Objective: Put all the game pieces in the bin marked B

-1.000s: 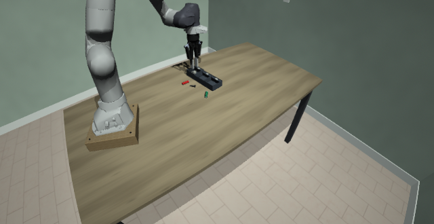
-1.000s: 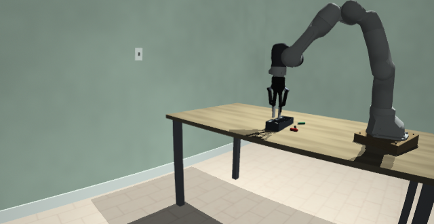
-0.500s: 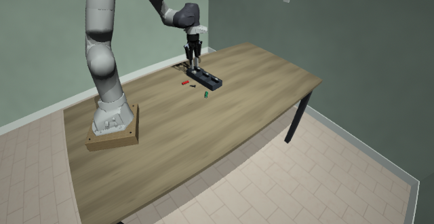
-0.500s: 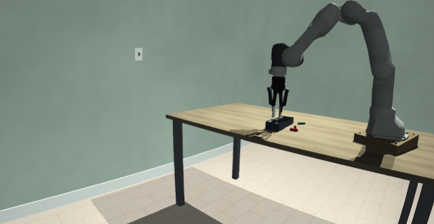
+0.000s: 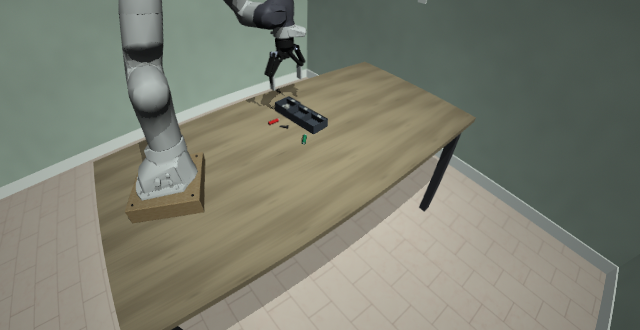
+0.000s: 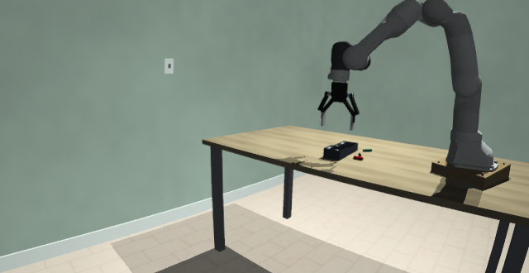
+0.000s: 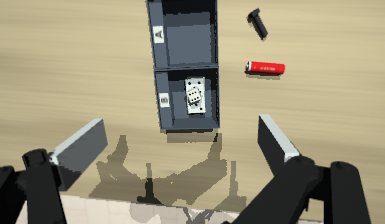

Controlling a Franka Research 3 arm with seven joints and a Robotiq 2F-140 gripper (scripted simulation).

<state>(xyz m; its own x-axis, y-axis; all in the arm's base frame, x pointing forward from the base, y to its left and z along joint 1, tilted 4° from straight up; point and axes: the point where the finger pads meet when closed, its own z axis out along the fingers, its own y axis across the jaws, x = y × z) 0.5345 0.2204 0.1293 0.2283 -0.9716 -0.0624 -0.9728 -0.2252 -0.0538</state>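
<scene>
A dark bin (image 5: 295,119) (image 6: 333,153) (image 7: 154,55) with marked compartments lies on the table. In the wrist view, compartment B holds a white die (image 7: 194,96) resting on a flat white piece (image 7: 195,110), and compartment A shows nothing inside. My gripper (image 5: 285,81) (image 6: 336,125) (image 7: 179,130) is open and empty. It hangs well above the B end of the bin, fingers spread to either side.
A red cylinder (image 5: 272,121) (image 6: 358,157) (image 7: 265,67) and a small black bolt (image 5: 284,127) (image 7: 257,23) lie on the table beside the bin. A green cylinder (image 5: 303,139) (image 6: 367,150) lies a little further off. The table's far edge is close behind the bin.
</scene>
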